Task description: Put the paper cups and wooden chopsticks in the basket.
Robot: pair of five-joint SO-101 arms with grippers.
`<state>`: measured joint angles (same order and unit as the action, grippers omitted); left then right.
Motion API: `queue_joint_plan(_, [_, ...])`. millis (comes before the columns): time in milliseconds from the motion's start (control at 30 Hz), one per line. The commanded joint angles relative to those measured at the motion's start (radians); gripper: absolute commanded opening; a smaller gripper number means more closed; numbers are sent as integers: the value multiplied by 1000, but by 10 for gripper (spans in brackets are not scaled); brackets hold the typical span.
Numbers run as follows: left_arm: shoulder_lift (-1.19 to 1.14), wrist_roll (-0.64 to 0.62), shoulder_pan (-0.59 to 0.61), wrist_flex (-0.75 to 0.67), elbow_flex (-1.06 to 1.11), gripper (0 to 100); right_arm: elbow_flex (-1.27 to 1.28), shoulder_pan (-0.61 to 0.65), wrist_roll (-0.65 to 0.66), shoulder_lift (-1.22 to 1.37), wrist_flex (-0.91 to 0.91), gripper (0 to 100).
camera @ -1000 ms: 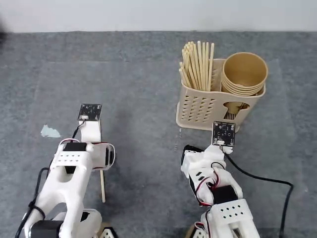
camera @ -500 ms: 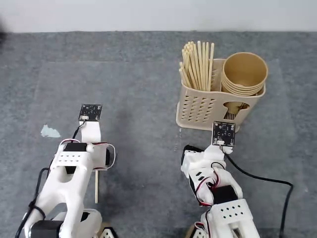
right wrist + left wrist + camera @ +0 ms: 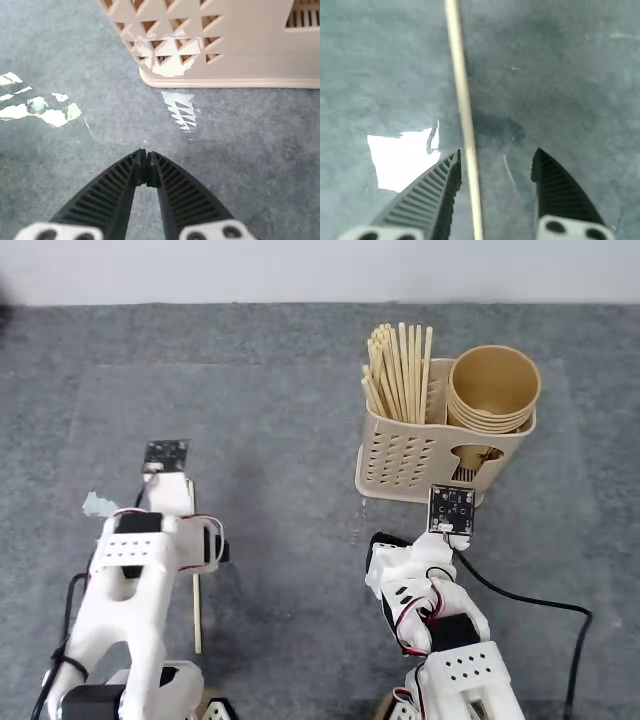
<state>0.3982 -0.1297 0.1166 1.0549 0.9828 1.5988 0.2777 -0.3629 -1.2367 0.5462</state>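
Left claw [image 3: 498, 151]: open; I have it straddling the last loose chopstick [image 3: 465, 110], which lies on the surface [image 3: 300, 390], near left.
Change: my left claw has opened a little wider; the chopstick is not yet gripped.
Right claw [image 3: 146, 152]: closed, empty, near the basket [image 3: 400, 455].

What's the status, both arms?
Left gripper open, straddling one loose chopstick. Right gripper shut, beside basket. No obstruction seen between chopstick and basket.
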Motion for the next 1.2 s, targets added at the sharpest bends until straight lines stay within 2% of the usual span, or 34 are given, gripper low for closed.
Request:
queue_joint_plan(0, [35, 25, 9, 12, -31, 224, -6, -1, 12, -16, -15, 9])
queue_joint_plan(233, [-12, 26, 15, -43, -18, 224, -6, 1, 12, -16, -15, 9])
queue_joint_plan(500, [-367, -17, 48, -63, -194, 224, 5, -1, 12, -16, -21, 9])
queue_joint_plan(600, [-466, -21, 54, -5, -280, 218, 6, 2, 12, -16, -22, 9])
queue_joint_plan(667, [-517, -21, 52, 18, -326, 171, 6, 2, 12, -16, -22, 9])
queue_joint_plan(800, [-582, -21, 46, 49, -389, 4, 6, 1, 12, -16, -22, 9])
queue_joint_plan(1167, [-563, -23, 46, 61, -426, 12, 5, 2, 12, -16, -22, 9])
